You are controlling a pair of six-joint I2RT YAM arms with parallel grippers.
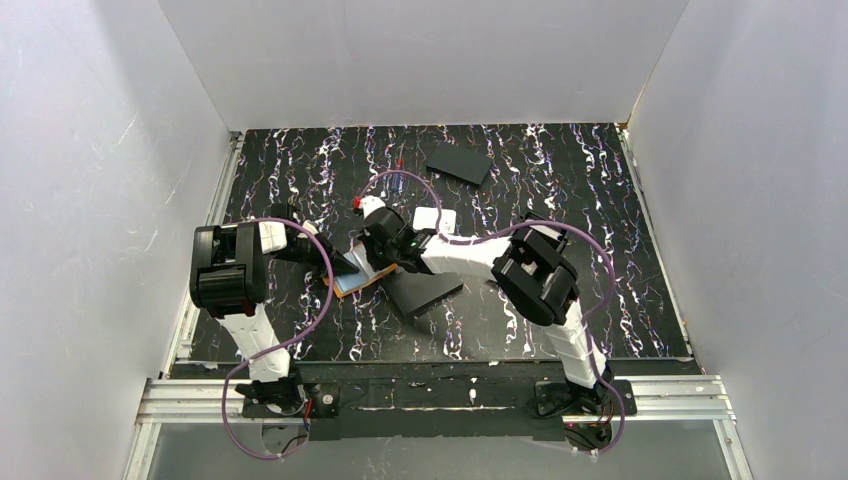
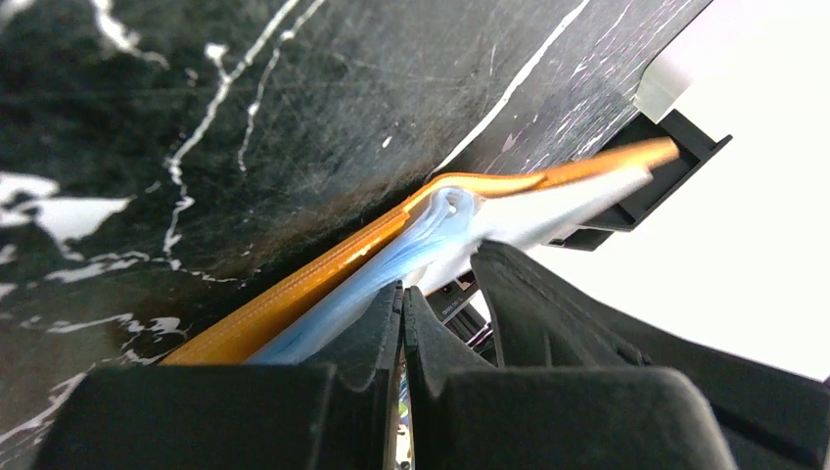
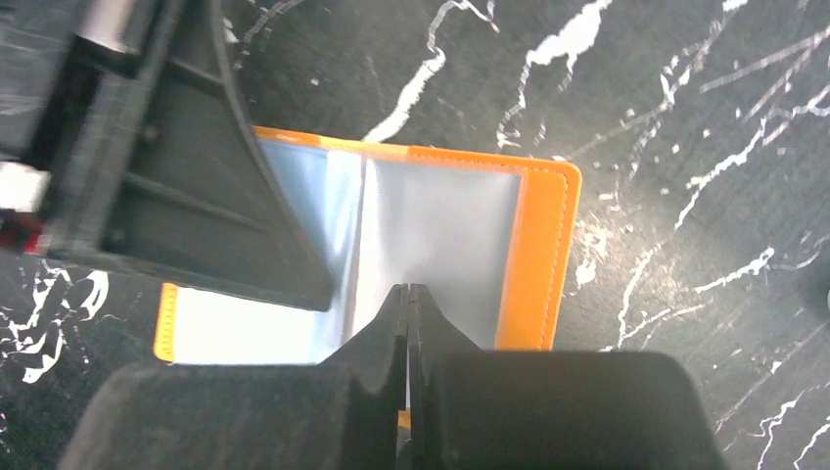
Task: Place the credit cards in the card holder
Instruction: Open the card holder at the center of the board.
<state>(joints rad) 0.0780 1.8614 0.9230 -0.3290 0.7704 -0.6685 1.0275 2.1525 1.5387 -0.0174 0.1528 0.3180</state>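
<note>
Right gripper (image 3: 407, 292) first: fingers pressed tight together, tips down on the pale blue-grey lining of the card holder (image 3: 445, 230), right beside the crease between its two leaves. Nothing shows between those fingers, so this reads as a pin, not a pinch, though a thin plastic leaf caught in there can't be ruled out. Over to the left gripper (image 2: 403, 292): also closed up, tips against the blue-grey inner leaf near the crease. Whether it has nipped that leaf or is only bearing down on it, I can't tell. Either way the purpose looks clear: two arms meeting over one small case to keep it spread open and flat on the marbled table (image 1: 560, 200), so a pocket mouth is reachable. The holder lies open mid-table, between the two arms. Just beyond it sits a white card (image 1: 437, 218), likely one to be loaded and not yet picked up. One black rectangle (image 1: 425, 292) lies just beside the holder, another (image 1: 458, 163) well apart at the far edge.
</note>
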